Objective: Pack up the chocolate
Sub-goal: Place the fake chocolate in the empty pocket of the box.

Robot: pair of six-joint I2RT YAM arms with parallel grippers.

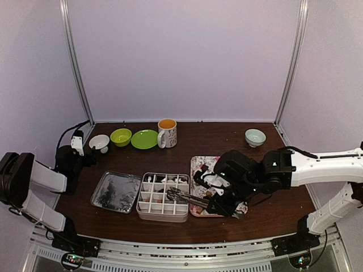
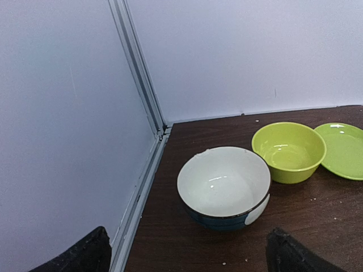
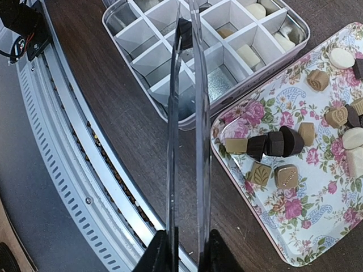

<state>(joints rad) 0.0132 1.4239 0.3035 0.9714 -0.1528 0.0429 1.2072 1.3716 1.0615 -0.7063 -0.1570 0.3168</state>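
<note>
Chocolate pieces (image 3: 282,143), dark, tan and cream, lie scattered on the pink floral tray (image 3: 295,226). A few more sit in the far cells of the white divided box (image 3: 148,59). My right gripper (image 3: 189,252) is shut on thin metal tongs (image 3: 187,141). The tong tips pinch one dark chocolate piece (image 3: 185,26) above the box's cells. In the top view the tongs (image 1: 184,197) reach left from the right gripper (image 1: 218,201) over the box (image 1: 163,214). My left gripper (image 2: 190,255) is open and holds nothing, just short of a white bowl (image 2: 224,184).
A metal lid (image 1: 116,191) lies left of the box. Along the back stand a white bowl (image 1: 99,142), a green bowl (image 1: 121,136), a green plate (image 1: 144,139), a floral mug (image 1: 167,132) and a pale blue bowl (image 1: 255,136). The table's near edge rail (image 3: 74,170) runs just below the tongs.
</note>
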